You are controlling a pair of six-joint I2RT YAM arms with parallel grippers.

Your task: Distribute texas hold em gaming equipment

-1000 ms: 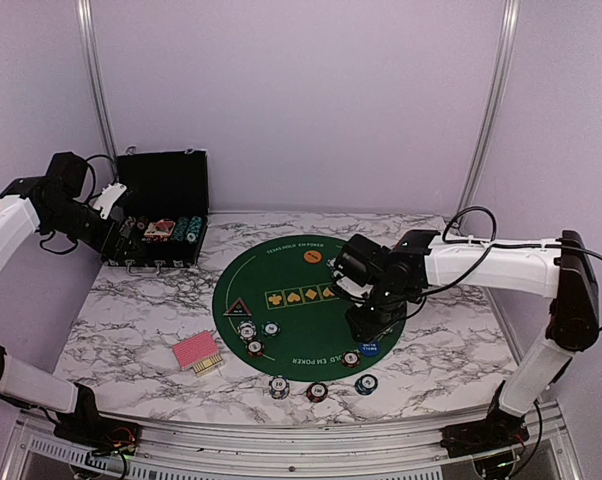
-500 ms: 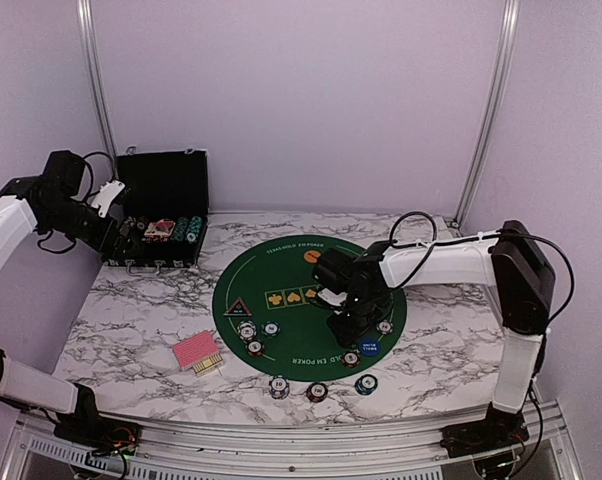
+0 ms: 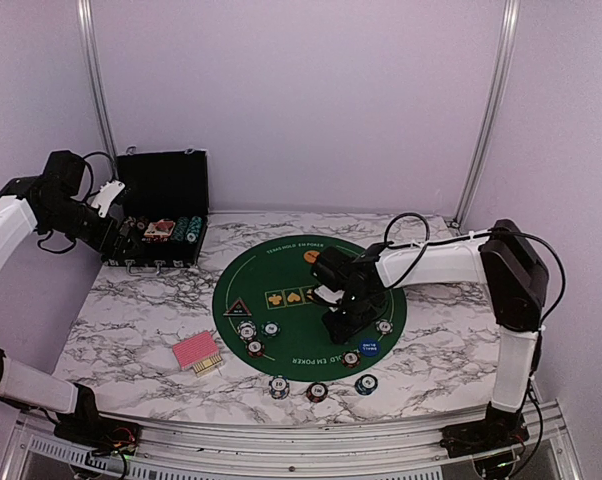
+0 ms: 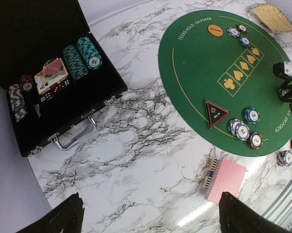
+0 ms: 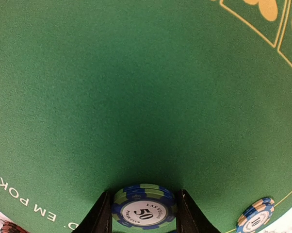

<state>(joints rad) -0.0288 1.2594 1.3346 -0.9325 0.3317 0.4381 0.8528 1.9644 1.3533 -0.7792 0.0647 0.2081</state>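
Note:
My right gripper [image 3: 343, 322] stands low over the round green poker mat [image 3: 286, 275]. In the right wrist view it [image 5: 144, 212] is shut on a blue and green "50" chip [image 5: 144, 208], with a finger touching each side of the chip. A white and blue "10" chip [image 5: 255, 218] lies to its right. My left gripper [image 3: 121, 232] is open and empty, high beside the black case [image 3: 161, 210]. The red-backed cards [image 3: 197, 352], the black triangular button [image 3: 236, 307], the orange button [image 3: 311, 257] and the blue button [image 3: 369, 348] lie on or near the mat.
Four chips [image 3: 253, 335] lie at the mat's near left, and three more [image 3: 317, 391] lie in a row on the marble in front. The open case [image 4: 39, 63] holds stacked chips and dice. A tan woven tray [image 4: 272, 17] lies beyond the mat.
My right arm has swung to the left across the mat, and its gripper now stands nearer the mat's middle. The left arm has not moved.

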